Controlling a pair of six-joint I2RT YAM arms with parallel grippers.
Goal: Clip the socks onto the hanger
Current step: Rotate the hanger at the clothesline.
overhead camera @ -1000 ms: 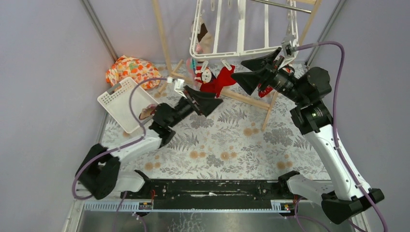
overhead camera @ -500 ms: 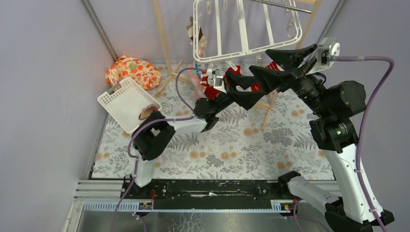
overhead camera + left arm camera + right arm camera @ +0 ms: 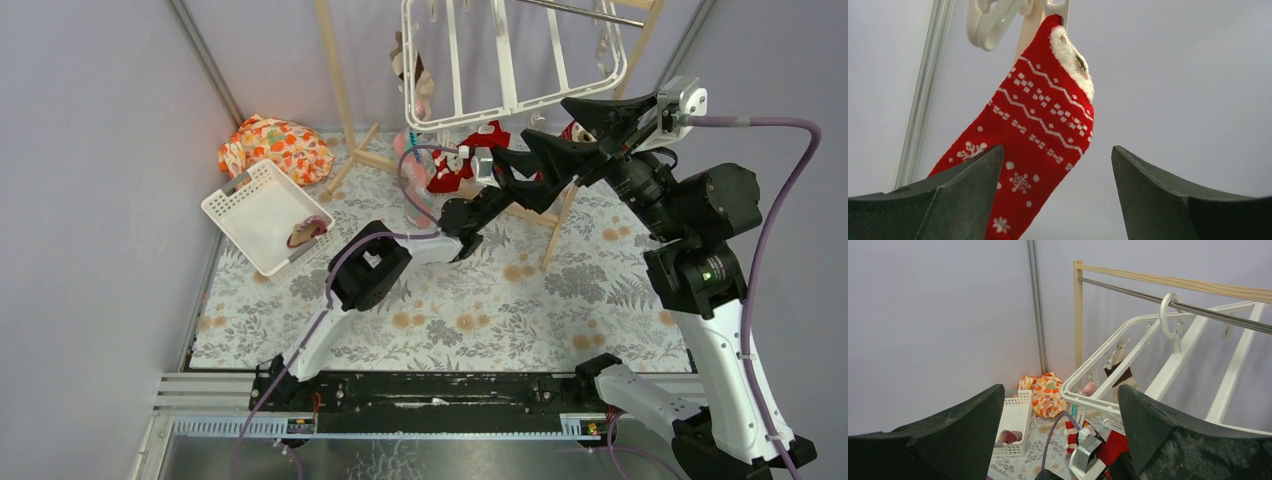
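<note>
Left wrist view looks up through the open left gripper point(image 3: 1056, 148) at a red sock point(image 3: 1038, 145) hanging from a white clip point(image 3: 1055, 6) at 12 o'clock. The cuff appears pinched in the clip, and the foot trails toward 7 o'clock, passing close to the gripper on that side. Nothing is grasped. The right gripper point(image 3: 1060, 387) is likewise spread wide and empty, poised near the hanger point(image 3: 505, 55), which hangs at 3 o'clock above the counter point(image 3: 560, 300). The step in hand is judged to be reach for a clipped sock to grasp it. To do it well, keep the left gripper fully spread and move it in around the sock before closing, so that neither side drags the knit or tugs the cuff from the clip. Keep the right gripper off the frame so the hanger does not swing. Confirm that the cuff sits squarely in the clip before closing. The red sock is a soft knit with white snowflakes, dotted bands and zigzag lines, and a fluffy white cuff. A striped sock point(image 3: 415, 70) hangs at the hanger's 9 o'clock edge. A second red sock point(image 3: 447, 172) shows below the near edge; whether a clip holds it cannot be told.
</note>
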